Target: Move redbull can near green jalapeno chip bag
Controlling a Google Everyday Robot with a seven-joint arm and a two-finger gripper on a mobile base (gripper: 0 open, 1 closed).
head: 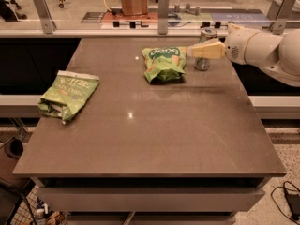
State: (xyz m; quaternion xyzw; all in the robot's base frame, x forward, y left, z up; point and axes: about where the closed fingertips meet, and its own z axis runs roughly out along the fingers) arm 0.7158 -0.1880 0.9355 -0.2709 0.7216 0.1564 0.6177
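Note:
The redbull can (205,35) stands upright near the table's far right edge. My cream-coloured gripper (196,50) reaches in from the right on a white arm (262,50). It crosses in front of the can's middle and hides part of it. The green jalapeno chip bag (68,93), light green with a white band, lies at the table's left side, far from the can. I cannot see whether the gripper touches the can.
A brighter green chip bag (164,63) lies just left of the can. The brown table (154,135) has open surface in the middle and front. A glass barrier with metal posts (162,11) runs behind the far edge.

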